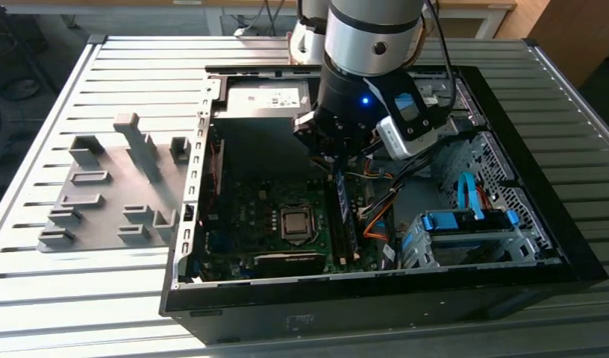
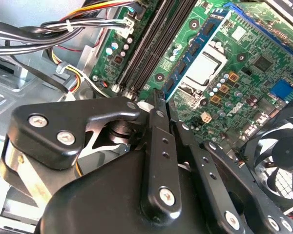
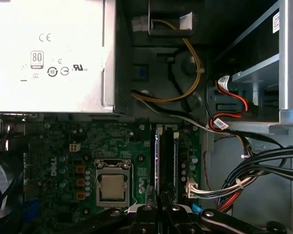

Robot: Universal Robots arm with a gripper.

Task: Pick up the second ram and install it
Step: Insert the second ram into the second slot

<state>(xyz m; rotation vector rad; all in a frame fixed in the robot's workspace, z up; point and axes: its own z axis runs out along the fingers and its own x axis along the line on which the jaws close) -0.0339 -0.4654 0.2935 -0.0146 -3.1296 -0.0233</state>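
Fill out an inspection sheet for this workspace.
Surface: slatted metal table carrying an open computer case.
Job's things: second ram standing edge-on along the motherboard slots, below the gripper; whether it is gripped or seated cannot be told.
Clutter: grey holder tray beside the case, on the exterior view's left.
Grippers: gripper low over the slots, inside the case.
Cables: black bundle and yellow wires beside the motherboard.
Surroundings: nothing seen of note.

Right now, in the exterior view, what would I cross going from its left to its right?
Grey moulded plastic holder tray → silver processor socket on the green motherboard → long black memory slots → blue drive caddy.
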